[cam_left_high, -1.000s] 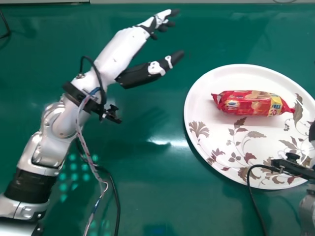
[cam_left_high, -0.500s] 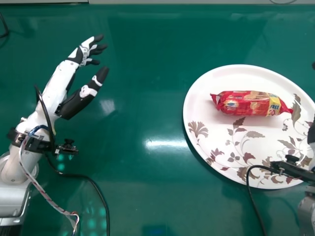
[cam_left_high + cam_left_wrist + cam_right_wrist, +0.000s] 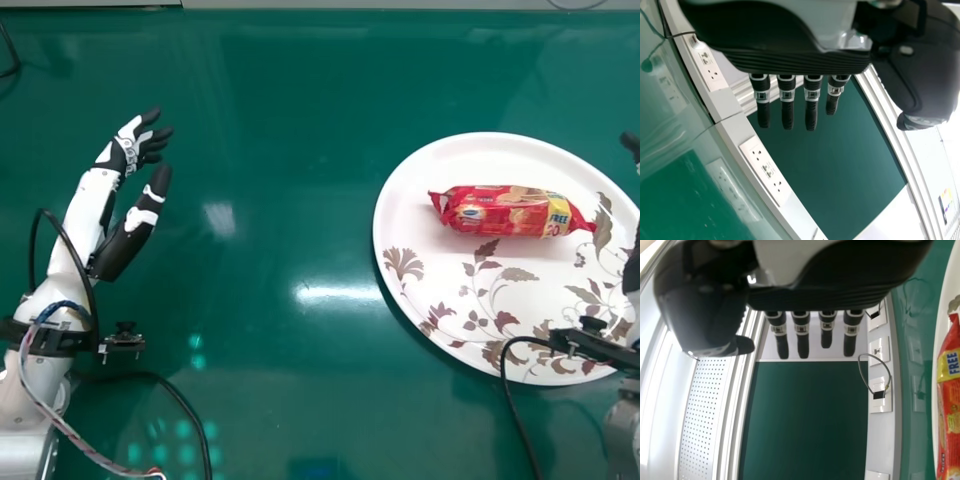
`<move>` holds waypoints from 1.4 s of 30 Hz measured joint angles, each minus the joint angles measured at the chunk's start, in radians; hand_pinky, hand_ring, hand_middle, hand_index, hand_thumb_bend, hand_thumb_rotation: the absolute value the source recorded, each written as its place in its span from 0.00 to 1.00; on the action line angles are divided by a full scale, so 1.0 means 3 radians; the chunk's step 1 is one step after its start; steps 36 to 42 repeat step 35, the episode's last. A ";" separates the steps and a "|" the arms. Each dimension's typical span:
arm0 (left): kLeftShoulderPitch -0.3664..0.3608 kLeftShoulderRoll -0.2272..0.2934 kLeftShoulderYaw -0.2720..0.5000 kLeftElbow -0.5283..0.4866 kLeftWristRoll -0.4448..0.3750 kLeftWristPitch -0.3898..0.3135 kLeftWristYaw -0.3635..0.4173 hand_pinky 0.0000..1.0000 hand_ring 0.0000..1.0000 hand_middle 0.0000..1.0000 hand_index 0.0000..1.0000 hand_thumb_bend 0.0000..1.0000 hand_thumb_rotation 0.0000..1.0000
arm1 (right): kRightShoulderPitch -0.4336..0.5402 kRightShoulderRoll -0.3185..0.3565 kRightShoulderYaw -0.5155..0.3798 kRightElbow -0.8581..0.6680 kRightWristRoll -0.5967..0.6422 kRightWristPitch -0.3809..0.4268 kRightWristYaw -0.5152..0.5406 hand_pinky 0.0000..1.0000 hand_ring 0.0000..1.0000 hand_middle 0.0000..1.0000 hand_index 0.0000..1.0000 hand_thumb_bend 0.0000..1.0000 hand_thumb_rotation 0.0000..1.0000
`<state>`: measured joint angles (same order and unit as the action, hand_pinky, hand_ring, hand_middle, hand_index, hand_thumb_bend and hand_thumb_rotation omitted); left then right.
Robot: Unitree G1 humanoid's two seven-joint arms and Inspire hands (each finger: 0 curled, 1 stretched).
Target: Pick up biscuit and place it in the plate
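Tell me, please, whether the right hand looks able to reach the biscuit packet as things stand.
Probably yes: the open right hand is by the plate's right side, and nothing covers the packet.

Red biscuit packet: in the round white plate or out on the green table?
In: the red biscuit packet lies on its side on the round white plate, within its rim.

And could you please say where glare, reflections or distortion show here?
Head view: glare streaks the green tabletop beside the plate; left wrist view: the white sockets reflect in that tabletop; right wrist view: white trim bows, probably lens distortion.
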<state>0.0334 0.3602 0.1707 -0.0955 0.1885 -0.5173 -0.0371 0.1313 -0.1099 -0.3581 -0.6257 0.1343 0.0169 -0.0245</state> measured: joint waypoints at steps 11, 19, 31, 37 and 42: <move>-0.0393 -0.0307 -0.0099 0.0455 0.0084 -0.0306 0.0326 0.85 0.89 0.89 0.98 0.77 0.75 | -0.0255 -0.0059 -0.0055 0.0535 0.0150 -0.0370 0.0166 0.94 0.96 0.96 0.95 0.31 0.43; -0.0800 -0.0393 -0.0112 0.0827 -0.0001 -0.0514 0.0389 0.74 0.86 0.88 0.96 0.80 0.78 | -0.0492 -0.0057 0.0067 0.0890 0.0135 -0.0661 0.0217 1.00 1.00 1.00 1.00 0.11 0.31; -0.0996 -0.0387 -0.0079 0.1154 -0.0171 -0.0754 0.0393 0.67 0.82 0.84 0.92 0.80 0.74 | -0.0527 -0.0026 0.0199 0.1031 0.0099 -0.0822 0.0194 1.00 1.00 1.00 1.00 0.01 0.23; -0.0996 -0.0375 -0.0070 0.1176 -0.0177 -0.0821 0.0395 0.63 0.80 0.83 0.91 0.76 0.74 | -0.0488 0.0004 0.0235 0.0973 0.0098 -0.0821 0.0151 1.00 1.00 1.00 1.00 0.03 0.21; -0.0996 -0.0375 -0.0070 0.1176 -0.0177 -0.0821 0.0395 0.63 0.80 0.83 0.91 0.76 0.74 | -0.0488 0.0004 0.0235 0.0973 0.0098 -0.0821 0.0151 1.00 1.00 1.00 1.00 0.03 0.21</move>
